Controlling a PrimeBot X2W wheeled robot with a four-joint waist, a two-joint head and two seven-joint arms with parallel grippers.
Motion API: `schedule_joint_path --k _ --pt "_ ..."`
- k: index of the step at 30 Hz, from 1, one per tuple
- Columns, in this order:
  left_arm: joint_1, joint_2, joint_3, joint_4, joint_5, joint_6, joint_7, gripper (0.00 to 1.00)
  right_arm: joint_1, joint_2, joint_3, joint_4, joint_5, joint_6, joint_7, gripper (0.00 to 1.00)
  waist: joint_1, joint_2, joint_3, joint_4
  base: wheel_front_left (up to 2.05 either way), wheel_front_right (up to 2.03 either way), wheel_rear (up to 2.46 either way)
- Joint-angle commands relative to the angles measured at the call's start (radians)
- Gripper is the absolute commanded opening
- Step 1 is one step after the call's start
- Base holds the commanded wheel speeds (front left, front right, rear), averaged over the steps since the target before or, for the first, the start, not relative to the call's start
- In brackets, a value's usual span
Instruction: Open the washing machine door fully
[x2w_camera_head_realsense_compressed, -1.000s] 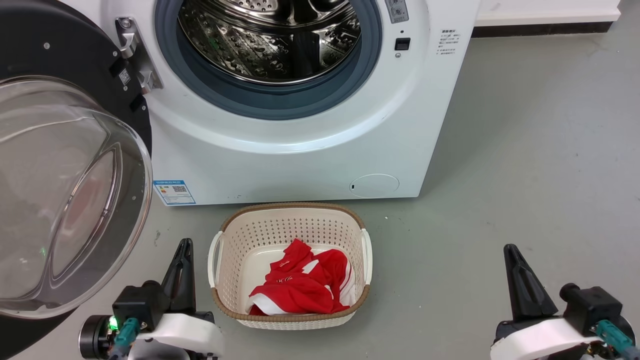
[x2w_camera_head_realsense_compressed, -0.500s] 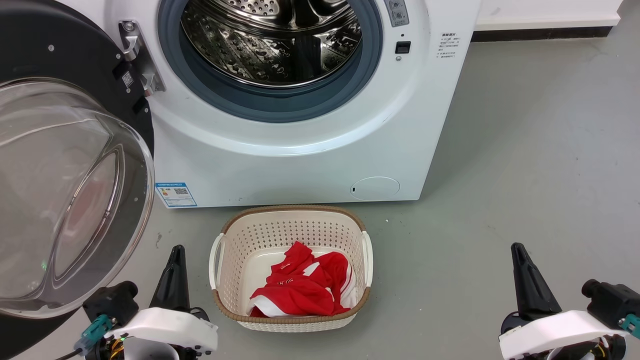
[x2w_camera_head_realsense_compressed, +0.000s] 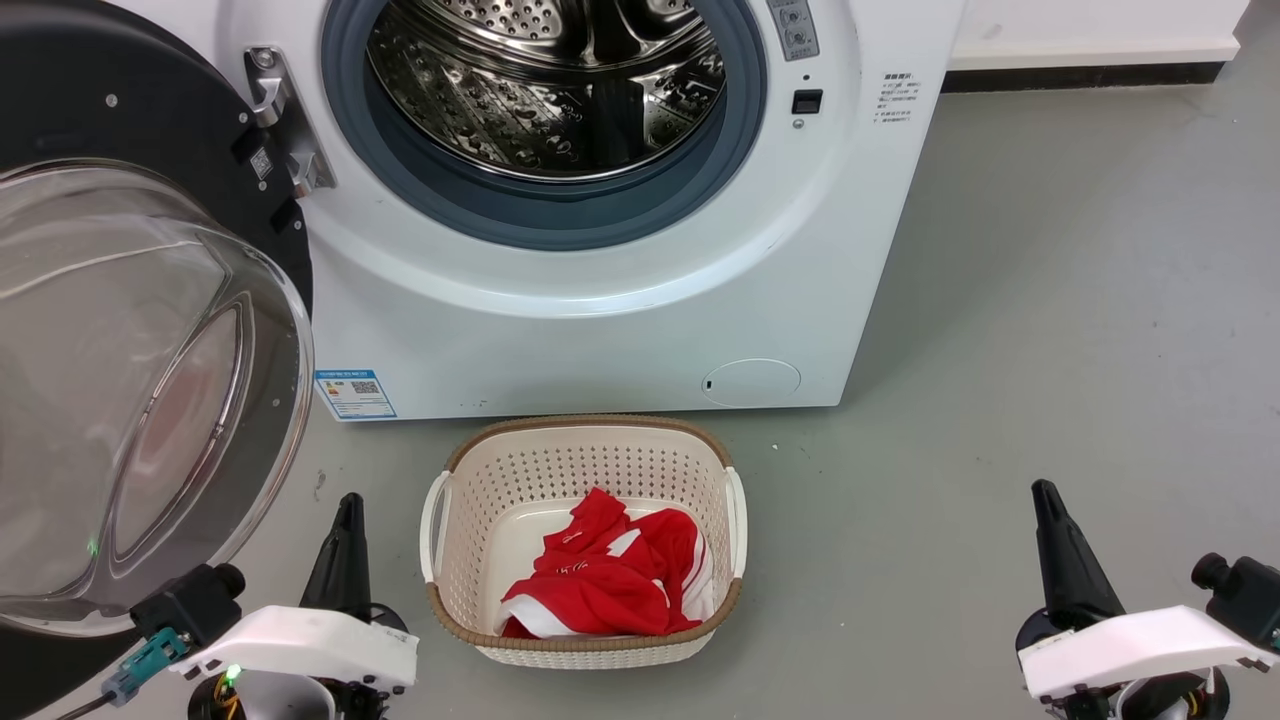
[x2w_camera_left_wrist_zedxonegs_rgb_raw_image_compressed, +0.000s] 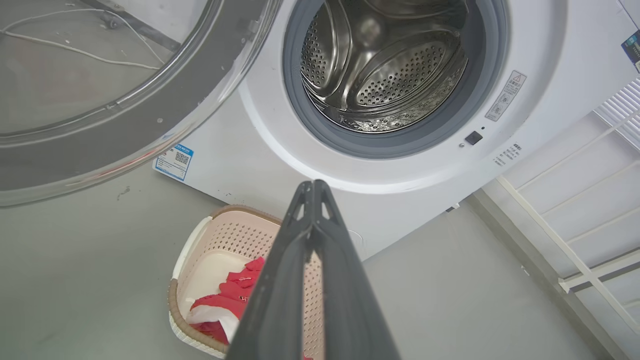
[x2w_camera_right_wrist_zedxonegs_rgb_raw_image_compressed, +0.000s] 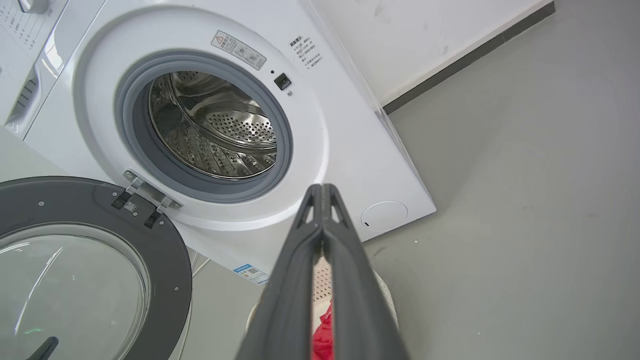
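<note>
Standing swung wide at the left of the washing machine (x2w_camera_head_realsense_compressed: 620, 330), the washing machine door (x2w_camera_head_realsense_compressed: 130, 350), steel drum (x2w_camera_head_realsense_compressed: 540, 90) exposed, left tool (x2w_camera_head_realsense_compressed: 349, 502) and right tool (x2w_camera_head_realsense_compressed: 1045, 490) each clenched on nothing, low on either side of a basket (x2w_camera_head_realsense_compressed: 585, 455) of red cloth (x2w_camera_head_realsense_compressed: 600, 580)

Red garment (x2w_camera_head_realsense_compressed: 600, 580), perforated cream basket (x2w_camera_head_realsense_compressed: 580, 465)

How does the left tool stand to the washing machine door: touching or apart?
Apart. In the left wrist view the left tool points at the washing machine, with the washing machine door off at upper left; grey floor shows between them.
</note>
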Motion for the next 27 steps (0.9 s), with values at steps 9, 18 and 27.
schedule_joint_path --k 9,18,27 --pt "-0.032 -0.008 0.025 0.000 -0.141 -0.020 0.035 0.00 -0.035 -0.011 -0.009 0.008 0.153 0.000 0.025 0.00 0.0000 -0.0001 -0.006 0.001 0.00 0.00 0.00" --pt "-0.037 -0.015 0.042 0.009 -0.254 -0.035 0.064 0.00 -0.046 -0.013 -0.016 0.022 0.273 0.000 0.047 0.00 0.0000 -0.0001 -0.012 0.003 0.00 0.00 0.00" --pt "-0.043 -0.022 0.056 0.018 -0.358 -0.048 0.091 0.00 -0.055 -0.014 -0.024 0.035 0.382 0.000 0.070 0.00 0.0000 -0.0001 -0.018 0.004 0.00 0.00 0.00"
